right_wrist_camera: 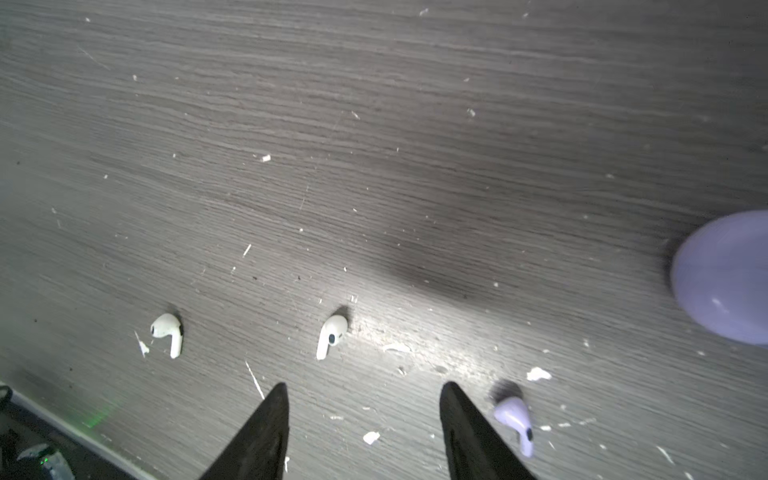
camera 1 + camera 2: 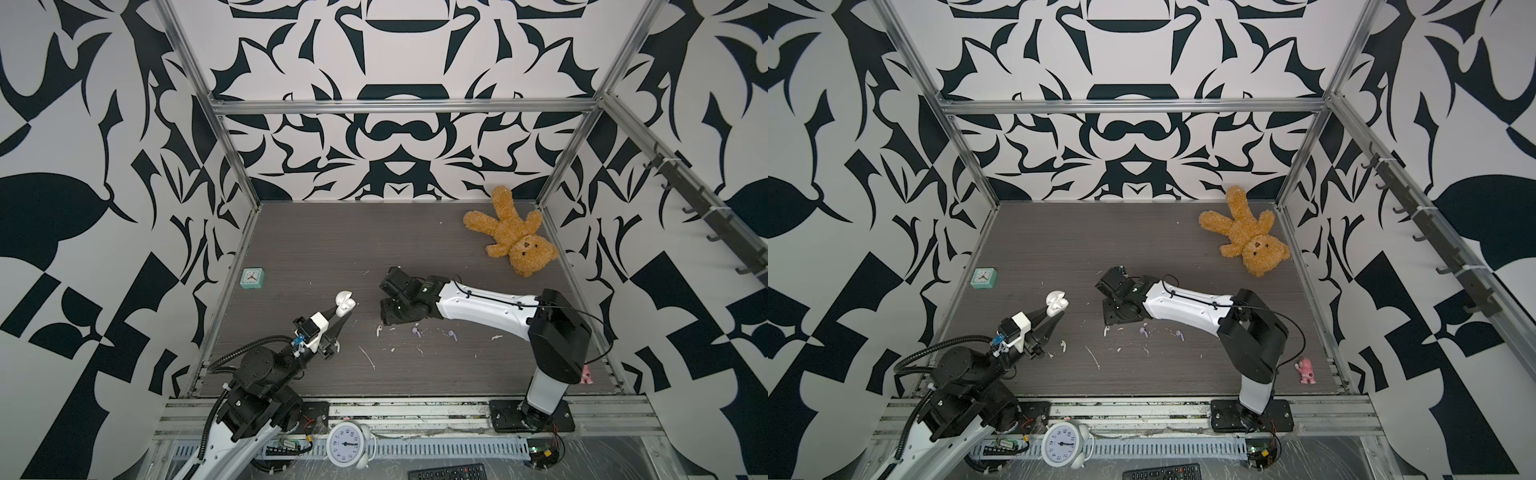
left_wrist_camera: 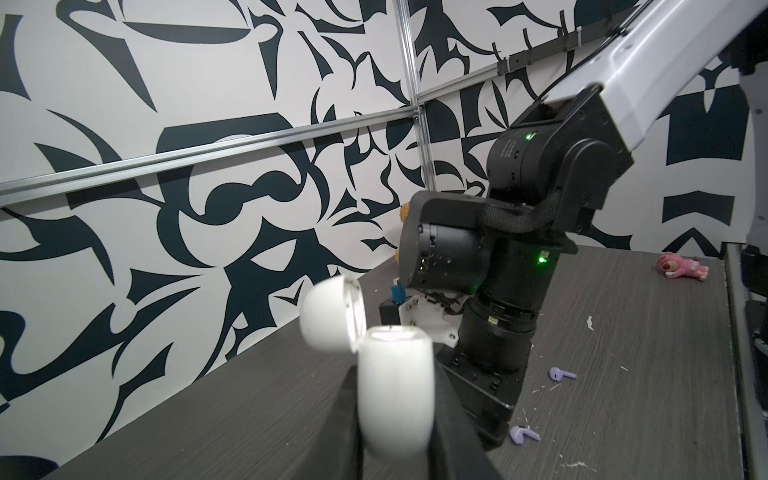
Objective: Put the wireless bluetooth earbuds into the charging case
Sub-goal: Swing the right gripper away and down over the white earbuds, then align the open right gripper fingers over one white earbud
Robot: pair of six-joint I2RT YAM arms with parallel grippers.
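The left claw (image 2: 344,312) grips the open white case (image 2: 345,302), raised. The right claw (image 1: 365,386) hangs spread and empty above the table (image 1: 374,124), between a white earbud (image 1: 332,334) and a purple earbud (image 1: 515,415). Closing here would likely pinch only scraps (image 1: 371,437) or flick the purple earbud away. No brand shows; only the near clock (image 2: 345,444) has numerals that read.

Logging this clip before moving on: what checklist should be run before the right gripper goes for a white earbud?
1. White case held by left gripper: ok.
2. Case lid open: ok.
3. Right gripper open and empty: ok.
4. Nearest white earbud between its jaws: not ok, it lies beyond them.
5. Purple earbud clear of the jaws: cannot tell, close beside one.
6. Case slots empty: cannot tell, interior hidden.
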